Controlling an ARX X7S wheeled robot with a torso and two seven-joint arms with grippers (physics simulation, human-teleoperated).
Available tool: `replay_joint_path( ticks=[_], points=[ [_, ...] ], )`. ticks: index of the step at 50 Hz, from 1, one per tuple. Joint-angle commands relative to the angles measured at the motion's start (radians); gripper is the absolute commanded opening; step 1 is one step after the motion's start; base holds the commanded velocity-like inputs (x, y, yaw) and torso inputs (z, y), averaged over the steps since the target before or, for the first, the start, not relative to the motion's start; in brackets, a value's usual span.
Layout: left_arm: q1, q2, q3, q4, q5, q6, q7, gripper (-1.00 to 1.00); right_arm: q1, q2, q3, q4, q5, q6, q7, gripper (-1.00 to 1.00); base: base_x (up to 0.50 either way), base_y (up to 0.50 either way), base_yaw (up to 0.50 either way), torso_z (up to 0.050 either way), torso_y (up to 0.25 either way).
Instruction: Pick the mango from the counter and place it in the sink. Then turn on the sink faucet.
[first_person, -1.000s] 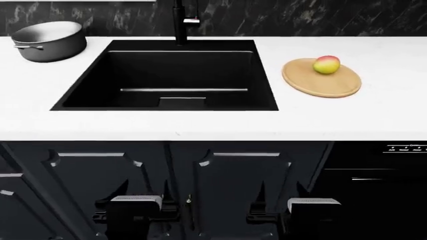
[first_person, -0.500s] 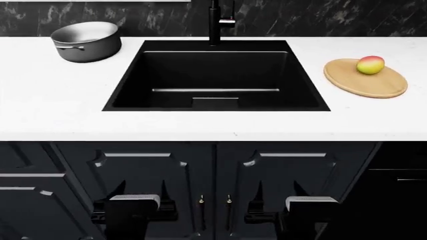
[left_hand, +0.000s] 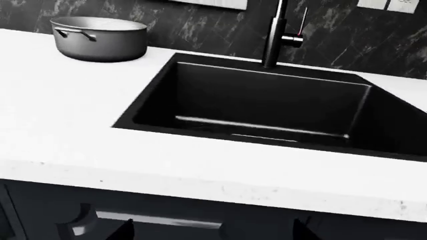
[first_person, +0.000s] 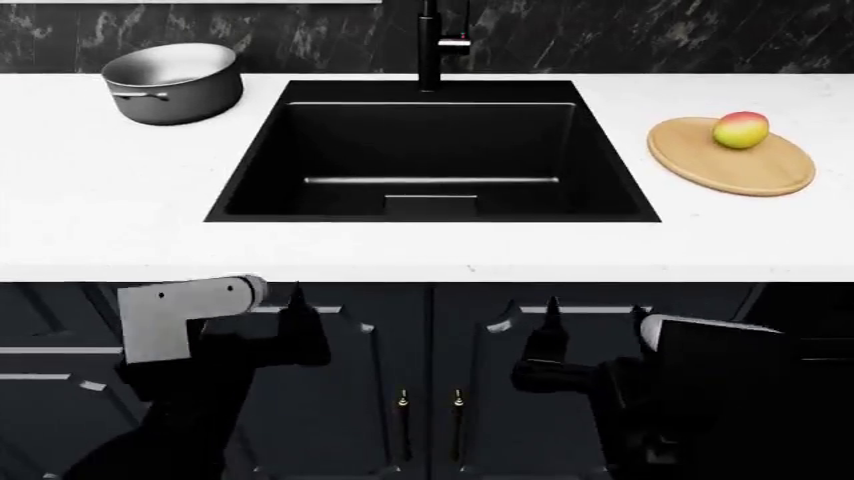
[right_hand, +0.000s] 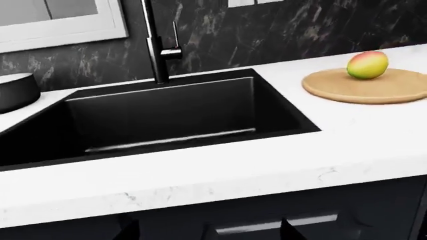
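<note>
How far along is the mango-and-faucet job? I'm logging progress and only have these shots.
Nothing is done yet. The mango sits on the round cutting board, right of the sink, whose basin shows nothing in it. No water shows at the faucet. Both grippers, left and right, are low in front of the cabinets, holding nothing. Left to do: grasp the mango, put it in the sink, turn the lever.

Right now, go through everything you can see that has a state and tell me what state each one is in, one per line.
mango: resting on the cutting board, not held
sink: empty and dry, no water in it
sink faucet: no water running
pot: upright on the counter, looks empty
cabinet doors: closed
left end effector: below the counter edge, holding nothing
right end effector: below the counter edge, holding nothing
</note>
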Motion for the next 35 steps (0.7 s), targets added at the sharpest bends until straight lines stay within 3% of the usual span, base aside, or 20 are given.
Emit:
replay_joint_path(
  ticks=[1, 2, 6, 12, 18, 29, 35],
  points=[
    [-0.487, -0.207, -0.054, -0.017, -1.092, -0.338, -0.841, 1.0, 0.396, 0.172, 0.12, -0.142, 0.885, 0.431, 0.612, 1.0, 0.0, 0.0, 0.0, 0.0, 0.0],
    [-0.535, -0.227, -0.024, -0.044, -1.199, -0.321, -0.879, 1.0, 0.434, 0.181, 0.119, -0.119, 0.938, 0.431, 0.654, 1.0, 0.0, 0.0, 0.0, 0.0, 0.0],
    [-0.717, -0.255, 0.071, -0.163, -1.212, -0.314, -0.935, 1.0, 0.59, 0.209, 0.068, -0.002, 1.072, 0.438, 0.776, 1.0, 0.0, 0.0, 0.0, 0.0, 0.0],
    [-0.806, -0.22, 0.134, -0.275, -0.833, -0.341, -0.678, 1.0, 0.701, 0.201, -0.018, 0.163, 0.879, 0.458, 0.626, 1.0, 0.0, 0.0, 0.0, 0.0, 0.0],
    [-0.87, -0.204, 0.24, -0.386, -0.611, -0.254, -0.522, 1.0, 0.789, 0.191, -0.109, 0.298, 0.69, 0.408, 0.493, 1.0, 0.0, 0.0, 0.0, 0.0, 0.0],
    [-0.917, -0.169, 0.385, -0.592, -0.345, -0.061, -0.374, 1.0, 0.881, 0.145, -0.263, 0.568, 0.441, 0.225, 0.262, 1.0, 0.0, 0.0, 0.0, 0.0, 0.0],
    [-0.935, -0.169, 0.405, -0.674, -0.286, -0.004, -0.339, 1.0, 0.907, 0.134, -0.281, 0.675, 0.388, 0.159, 0.197, 1.0, 0.0, 0.0, 0.0, 0.0, 0.0]
  ],
)
